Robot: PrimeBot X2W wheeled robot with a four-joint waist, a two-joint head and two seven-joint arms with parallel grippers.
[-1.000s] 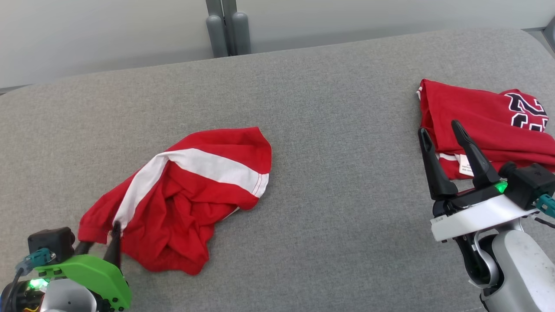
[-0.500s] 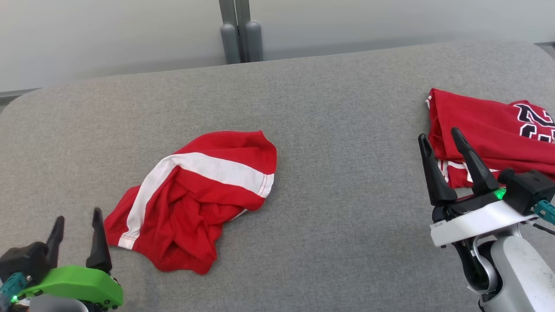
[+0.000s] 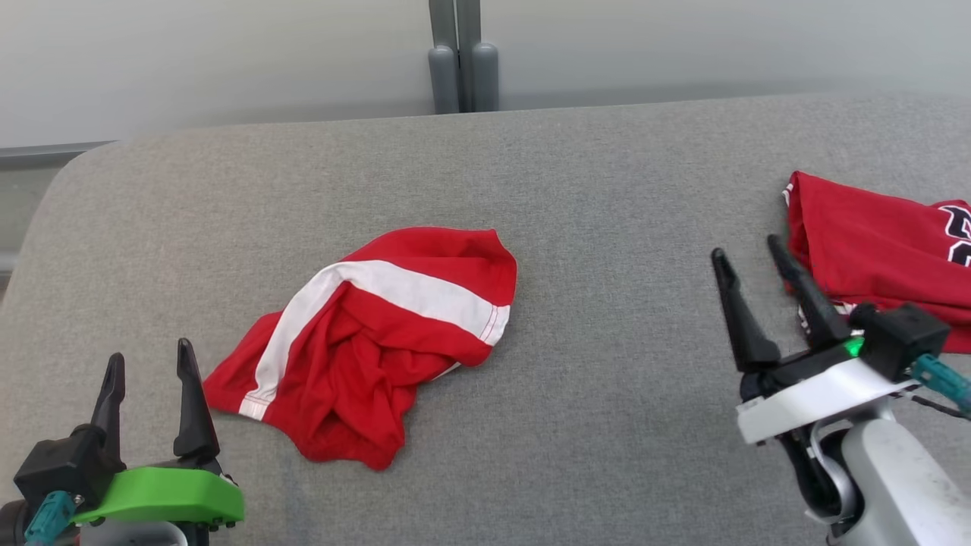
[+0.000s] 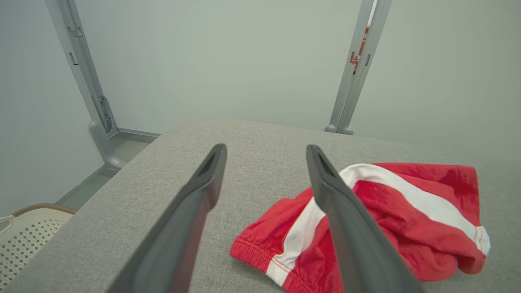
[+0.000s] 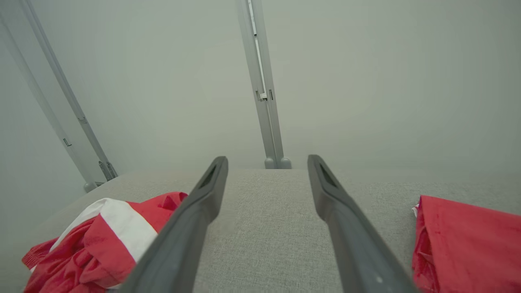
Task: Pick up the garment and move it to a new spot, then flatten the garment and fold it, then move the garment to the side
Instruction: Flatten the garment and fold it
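Garment (image 3: pixel 379 341) sits crumpled on tabletop (image 3: pixel 607 189); move step looks done, flattening next. L claw (image 3: pixel 149 350) open just beside garment, R claw (image 3: pixel 745 248) open, well apart from it. Needs both pinching opp. edges.
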